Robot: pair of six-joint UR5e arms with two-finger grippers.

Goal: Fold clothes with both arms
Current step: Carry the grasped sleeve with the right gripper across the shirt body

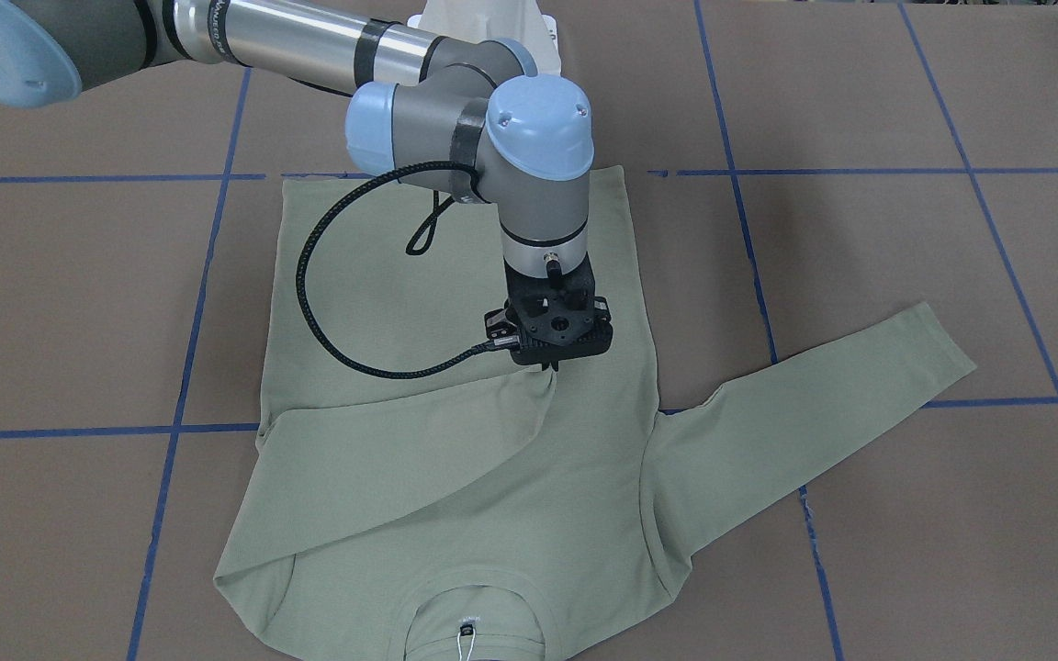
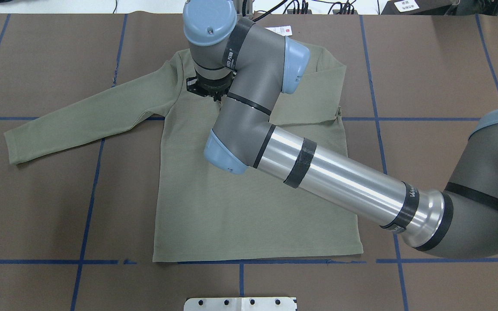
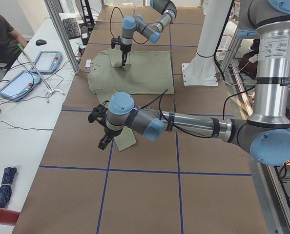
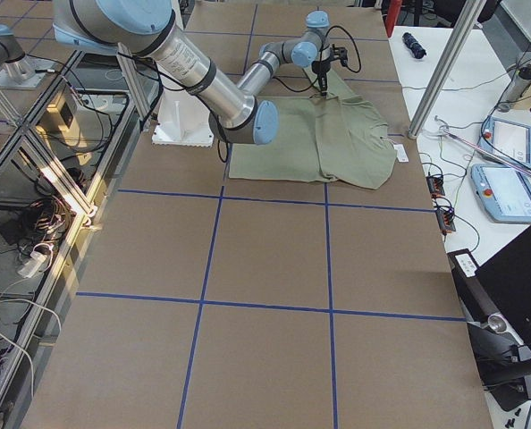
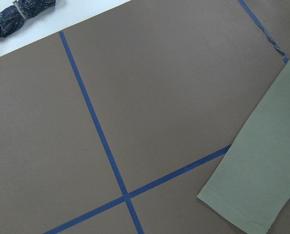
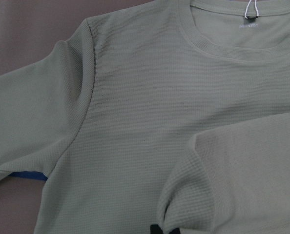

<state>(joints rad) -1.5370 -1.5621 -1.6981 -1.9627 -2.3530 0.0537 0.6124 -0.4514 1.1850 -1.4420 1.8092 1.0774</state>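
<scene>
Shirt [image 2: 231, 216] lies flat on the brown table [image 2: 37, 207], its hem along the blue tape line [image 2: 37, 261] nearest the robot. Left gripper [image 3: 104, 141] hangs near the cuff of the outstretched sleeve [image 2: 80, 116]; its jaws stand wide open. Bare table lies all round that sleeve. At mid-chest, the right gripper [image 1: 552, 365] has its jaws closed on the cuff of the other sleeve [image 1: 400, 459], which is folded across the body. Farthest out are the collar [image 1: 474, 606] and a white tag [image 2: 281, 30] near the far edge.

Bright, even light; soft shadow under the right arm [image 2: 348, 181]; every view sharp.
</scene>
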